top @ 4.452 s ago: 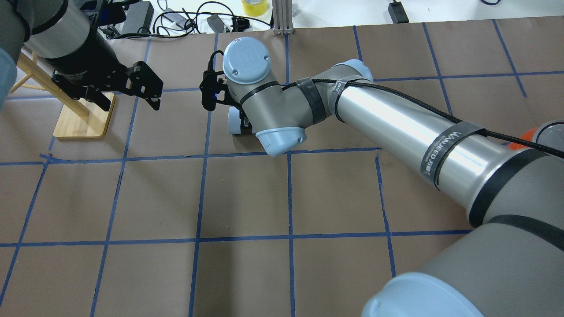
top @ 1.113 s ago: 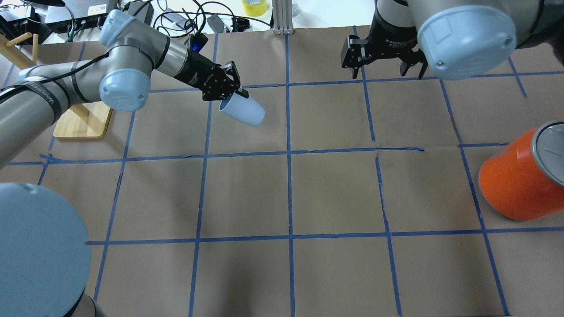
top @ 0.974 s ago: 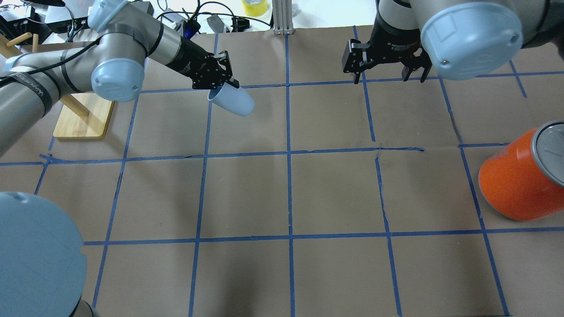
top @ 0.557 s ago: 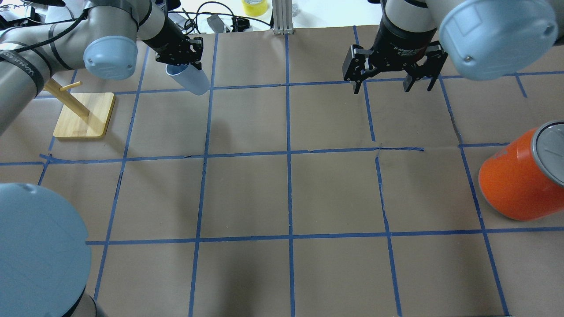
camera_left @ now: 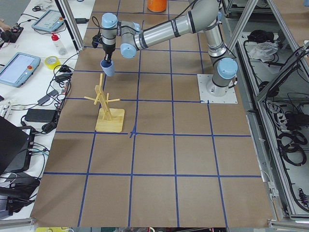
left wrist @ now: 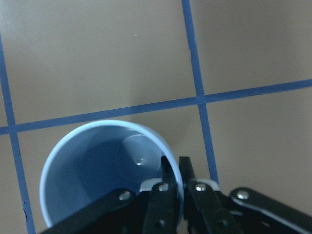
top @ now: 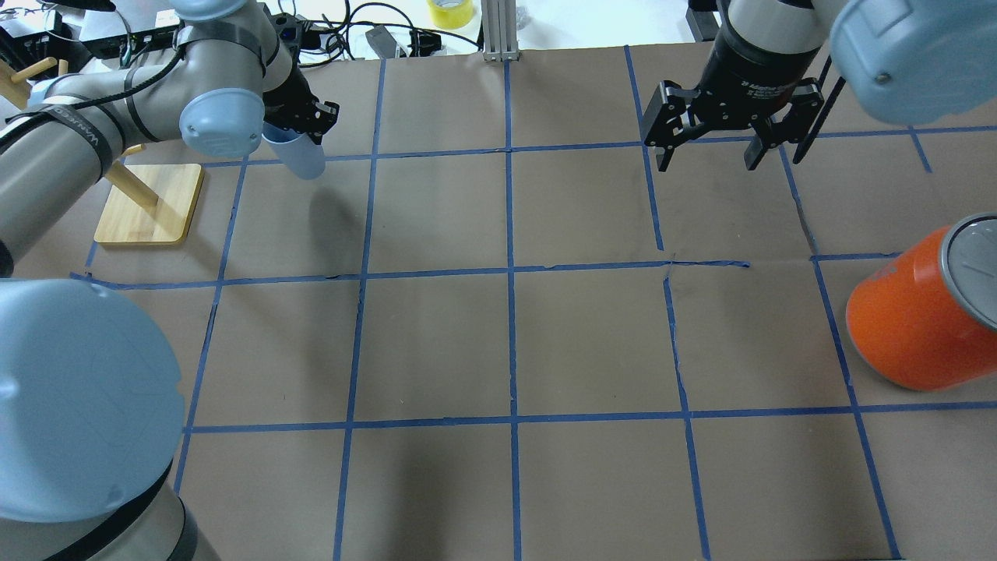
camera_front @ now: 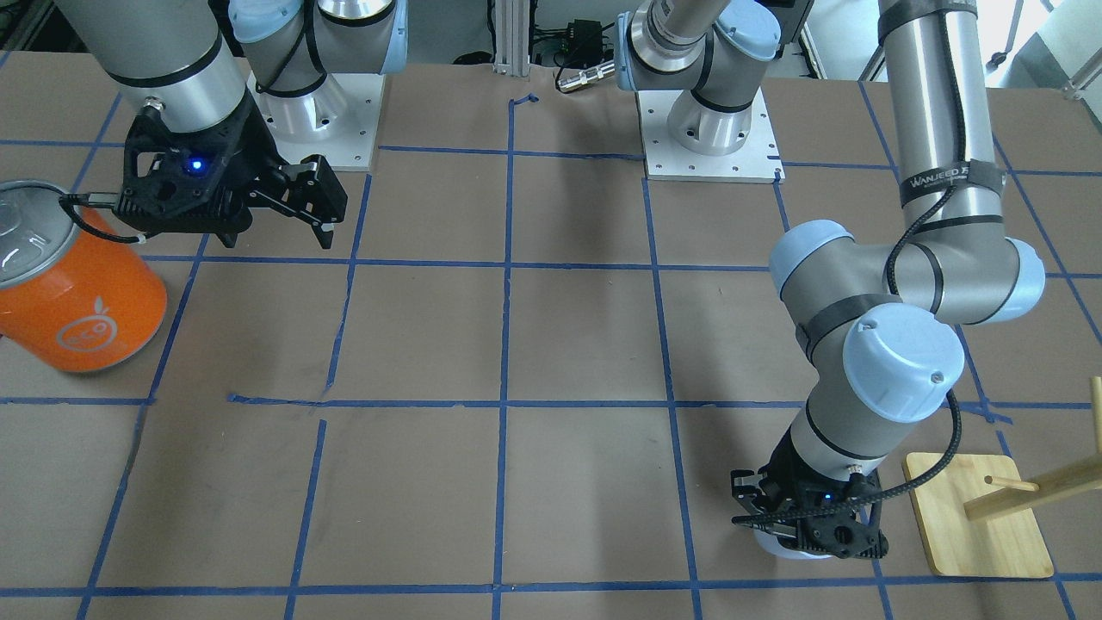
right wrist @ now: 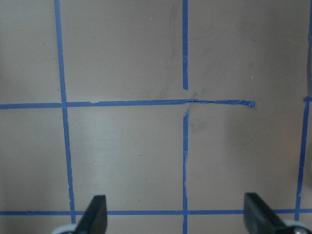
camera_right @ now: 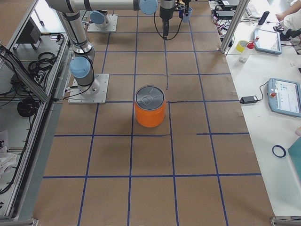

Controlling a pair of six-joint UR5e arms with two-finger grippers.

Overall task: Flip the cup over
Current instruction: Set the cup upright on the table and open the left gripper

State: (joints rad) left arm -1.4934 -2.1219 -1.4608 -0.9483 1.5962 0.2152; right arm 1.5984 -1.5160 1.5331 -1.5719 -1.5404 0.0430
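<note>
left gripper (left wrist: 175, 169) pinching cup (left wrist: 97, 161) rim, pointing down

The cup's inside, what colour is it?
The cup is blue inside; the left wrist view shows it best.

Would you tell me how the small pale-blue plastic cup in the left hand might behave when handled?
The small pale-blue plastic cup is probably light: the left hand holds it aloft by a pinch on its rim alone. Smooth and tapered, it would likely roll in a curve if laid down.
</note>
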